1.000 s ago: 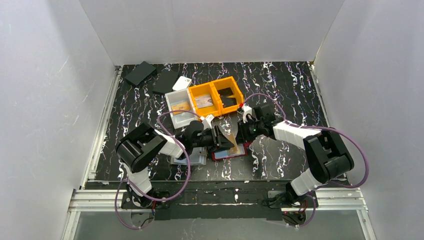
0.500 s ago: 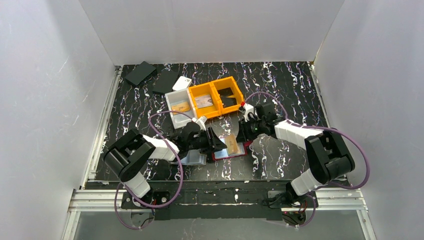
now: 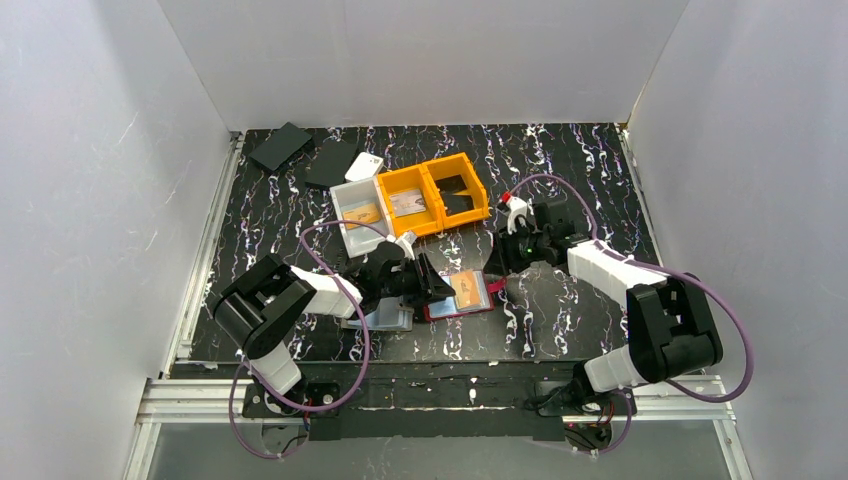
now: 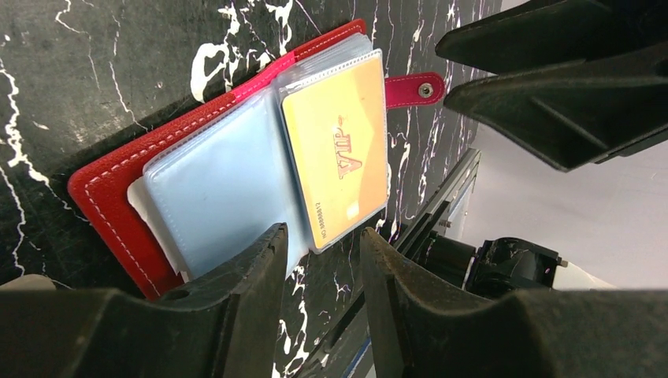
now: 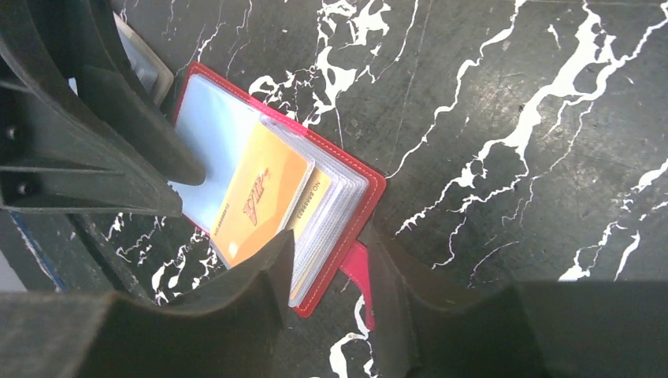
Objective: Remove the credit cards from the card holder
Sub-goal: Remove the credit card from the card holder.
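Fingers of the left gripper [image 4: 323, 236] are held partly spread with nothing pinched. One tip appears to rest on the pale-blue sleeve [image 5: 211, 120] of the red card holder [image 3: 465, 295], which lies open on the table [image 3: 590, 180] towards its near edge. The right gripper [image 5: 331, 244] is likewise spread and empty, near the holder's far-right side and apart from it. A yellow VIP card [image 4: 335, 157] is seen seated in the top clear sleeve, so the pulling-out step is judged to be in hand, not done. A pinch on the card's free edge is called for while the holder is pinned; which edge is free cannot be told. Open room is left to the right, where the strap [image 4: 413, 88] juts out. Orange bins [image 3: 432, 195] stand well beyond.
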### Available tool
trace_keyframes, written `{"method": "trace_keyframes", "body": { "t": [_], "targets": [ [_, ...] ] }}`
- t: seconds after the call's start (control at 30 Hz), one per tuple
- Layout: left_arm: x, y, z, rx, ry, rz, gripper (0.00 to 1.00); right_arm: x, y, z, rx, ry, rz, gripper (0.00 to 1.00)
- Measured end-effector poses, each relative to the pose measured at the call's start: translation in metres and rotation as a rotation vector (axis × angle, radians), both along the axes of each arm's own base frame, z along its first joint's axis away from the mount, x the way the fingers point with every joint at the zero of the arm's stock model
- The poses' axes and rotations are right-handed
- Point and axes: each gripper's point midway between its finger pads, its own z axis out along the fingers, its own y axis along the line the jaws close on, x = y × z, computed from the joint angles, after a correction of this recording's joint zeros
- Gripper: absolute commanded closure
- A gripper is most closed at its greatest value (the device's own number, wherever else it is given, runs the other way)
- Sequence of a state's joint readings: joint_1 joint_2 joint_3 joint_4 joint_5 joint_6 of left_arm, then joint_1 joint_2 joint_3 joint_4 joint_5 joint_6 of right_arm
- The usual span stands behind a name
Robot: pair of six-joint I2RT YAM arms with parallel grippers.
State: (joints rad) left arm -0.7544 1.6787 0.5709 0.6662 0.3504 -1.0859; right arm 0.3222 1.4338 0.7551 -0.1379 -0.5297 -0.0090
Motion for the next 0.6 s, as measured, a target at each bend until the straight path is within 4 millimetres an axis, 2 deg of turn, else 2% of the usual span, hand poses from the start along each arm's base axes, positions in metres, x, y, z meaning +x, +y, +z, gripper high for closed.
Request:
{"method": "trace_keyframes", "body": {
  "t": [0.17, 0.3, 0.43, 0.6],
  "targets": [
    [0.000, 0.000, 0.000, 0.000, 0.002, 0.001, 0.62, -0.011, 0.009, -0.004, -0.021, -0.005, 0.061, 0.43],
    [0.000, 0.000, -0.001, -0.001, 0.009, 0.005, 0.62, -0.018, 0.014, -0.014, -0.059, 0.004, 0.100, 0.44],
    [0.002, -0.002, -0.005, 0.004, 0.026, 0.014, 0.62, -0.021, 0.011, -0.028, -0.114, 0.027, 0.105, 0.46],
    [0.003, -0.002, -0.011, 0.009, 0.053, 0.029, 0.62, -0.021, 0.010, -0.035, -0.160, 0.031, 0.101, 0.48]
  ]
}}
